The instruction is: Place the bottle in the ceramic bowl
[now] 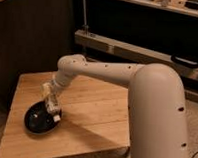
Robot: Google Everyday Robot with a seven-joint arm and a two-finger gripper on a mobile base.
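The black ceramic bowl (38, 120) sits on the left front part of the wooden table (90, 113). My gripper (52, 102) hangs over the bowl's right rim at the end of the white arm (117, 74). A slim whitish bottle (53, 107) shows at the gripper, pointing down toward the bowl's right edge, its light lower end (58, 119) just above the rim.
A dark wall panel stands behind the table on the left. A metal shelf rail (139, 53) runs behind the table on the right. The table's front edge is near the bottom of the view.
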